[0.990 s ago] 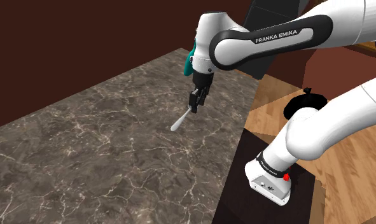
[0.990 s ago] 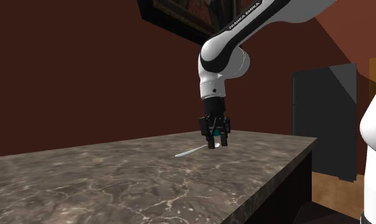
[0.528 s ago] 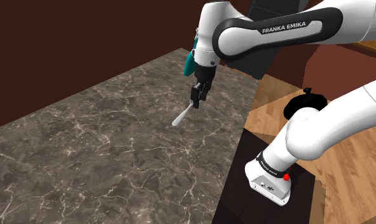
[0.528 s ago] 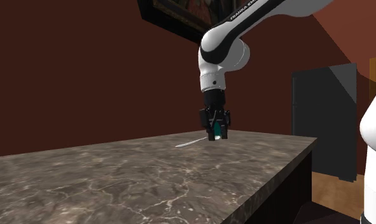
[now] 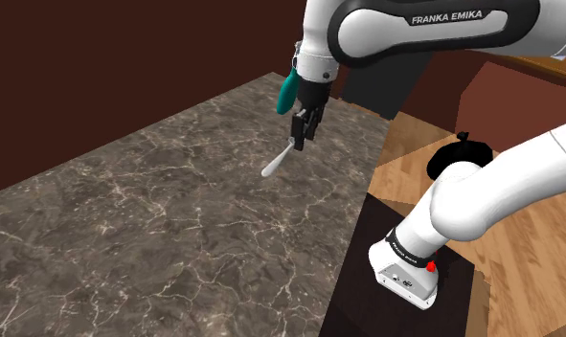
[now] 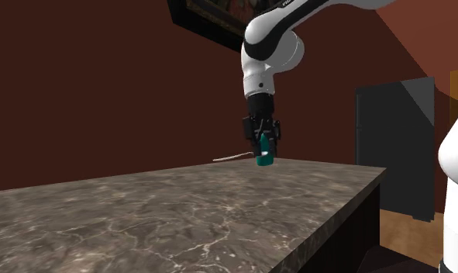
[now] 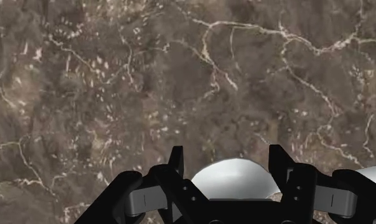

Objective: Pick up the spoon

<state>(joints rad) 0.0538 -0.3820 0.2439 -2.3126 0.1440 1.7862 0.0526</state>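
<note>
1. The room has dark red-brown walls (image 6: 103, 77). The shoulder view adds a plank floor (image 5: 520, 287) of warm wood. The second exterior view instead gives a framed picture (image 6: 211, 19) high up and a tall dark cabinet (image 6: 394, 147).
2. The bench (image 5: 156, 220) is a brown marble-like slab. Its pale branching veins are plainest in the wrist view (image 7: 180, 76).
3. The arm (image 5: 463, 24) is glossy white with dark joints and rises from a dark box stand (image 5: 357, 287).
4. The spoon (image 5: 280, 160) is slim, with a pale handle and bowl end. It hangs tilted, and in the second exterior view (image 6: 263, 159) it rides just above the bench's far edge.
5. The jaws are pinching the spoon partway along its length. The wrist view shows a pale rounded part (image 7: 231, 178) of it between them.
</note>
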